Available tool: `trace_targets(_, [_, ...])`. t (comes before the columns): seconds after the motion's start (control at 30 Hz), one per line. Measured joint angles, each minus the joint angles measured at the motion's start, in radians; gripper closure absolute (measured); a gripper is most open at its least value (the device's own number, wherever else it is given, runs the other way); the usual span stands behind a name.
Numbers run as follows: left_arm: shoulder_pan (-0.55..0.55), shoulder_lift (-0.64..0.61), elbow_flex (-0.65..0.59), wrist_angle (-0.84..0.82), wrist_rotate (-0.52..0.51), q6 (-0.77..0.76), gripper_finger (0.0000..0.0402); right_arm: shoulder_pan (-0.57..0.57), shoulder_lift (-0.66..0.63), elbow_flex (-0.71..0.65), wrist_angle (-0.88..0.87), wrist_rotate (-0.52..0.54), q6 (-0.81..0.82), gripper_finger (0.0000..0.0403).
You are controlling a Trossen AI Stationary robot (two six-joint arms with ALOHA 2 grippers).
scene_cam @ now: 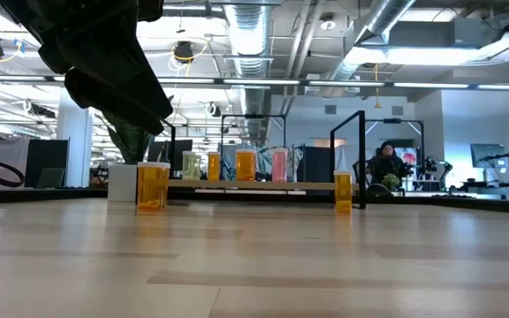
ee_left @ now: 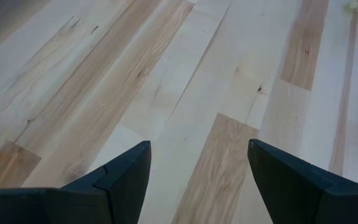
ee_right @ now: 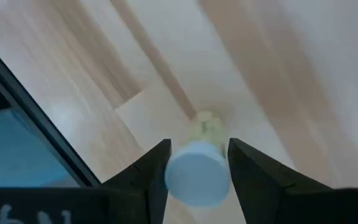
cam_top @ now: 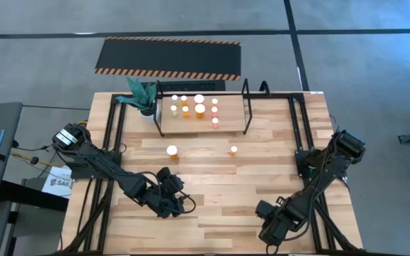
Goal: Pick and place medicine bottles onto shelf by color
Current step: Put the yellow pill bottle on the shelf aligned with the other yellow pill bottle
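right fingers (ee_right: pixel 197 171) flank white-capped bottle (ee_right: pixel 196 177), body partly hidden

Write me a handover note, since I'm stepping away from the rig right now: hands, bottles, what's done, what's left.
Left hand: open, empty, over bare table at the near left.
Right hand: shut on the white cap of a yellowish bottle near the front right edge; whether it is lifted cannot be told.
Shelf: nine shelved bottles, yellow, orange and pink.
Left on the table, in front of the shelf: a large orange bottle and a small orange bottle, both upright.
To do: shelve the held bottle, then those two.
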Motion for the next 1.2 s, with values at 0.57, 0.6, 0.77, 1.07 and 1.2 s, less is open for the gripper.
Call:
trace_targets(0.57, [0.0, 0.0, 0.0, 0.001, 0.0, -0.014, 0.0147, -0.008, 0.04, 0.002, 0.039, -0.035, -0.057, 0.0257])
trace_targets(0.6, [0.0, 0.0, 0.0, 0.001, 0.0, -0.014, 0.0147, -0.008, 0.04, 0.002, 0.04, -0.035, -0.057, 0.0262])
trace_targets(0.77, [0.0, 0.0, 0.0, 0.001, -0.001, -0.013, 0.0147, -0.021, 0.04, 0.002, 0.051, -0.035, -0.066, 0.0283])
trace_targets(1.07, [0.0, 0.0, 0.0, 0.0, -0.001, -0.014, 0.0147, -0.119, 0.04, 0.002, 0.055, -0.036, -0.197, 0.0275])
trace_targets(1.2, [0.0, 0.0, 0.0, 0.001, -0.001, -0.032, 0.0147, -0.205, 0.041, 0.022, 0.036, -0.036, -0.356, 0.0278])
